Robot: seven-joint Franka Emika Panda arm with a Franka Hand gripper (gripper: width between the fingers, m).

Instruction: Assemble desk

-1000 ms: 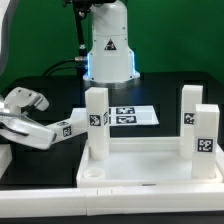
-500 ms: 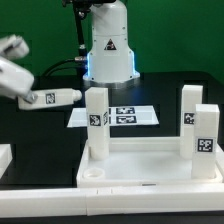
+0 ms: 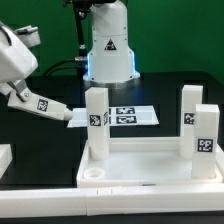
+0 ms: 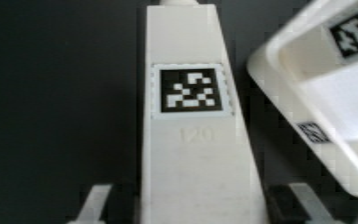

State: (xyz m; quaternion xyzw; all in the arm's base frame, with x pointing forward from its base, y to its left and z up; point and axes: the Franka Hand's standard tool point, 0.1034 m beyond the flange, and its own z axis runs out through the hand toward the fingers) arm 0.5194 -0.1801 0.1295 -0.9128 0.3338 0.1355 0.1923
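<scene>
The desk top (image 3: 140, 165) lies flat at the front, its raised rim up. Three tagged legs stand in its corner sockets: one at the exterior view's left (image 3: 97, 122), two at its right (image 3: 188, 112) (image 3: 205, 140). The front-left socket (image 3: 92, 172) holds nothing. My gripper (image 3: 22, 95) hangs at the upper left, shut on a fourth leg (image 3: 48, 106), which tilts with its free end down toward the marker board. In the wrist view this leg (image 4: 194, 90) runs lengthwise between my fingers (image 4: 96, 205), tag facing the camera, with the desk top's rim (image 4: 327, 95) beside it.
The marker board (image 3: 140, 117) lies behind the desk top, in front of the arm's white base (image 3: 108, 50). A white border bar (image 3: 5, 160) lies at the exterior view's left edge and another along the front (image 3: 110, 208). The table is black.
My gripper has lifted the leg from low at the left, then turned it from level to a slope, free end down toward the marker board. The desk top and standing legs have not moved.
</scene>
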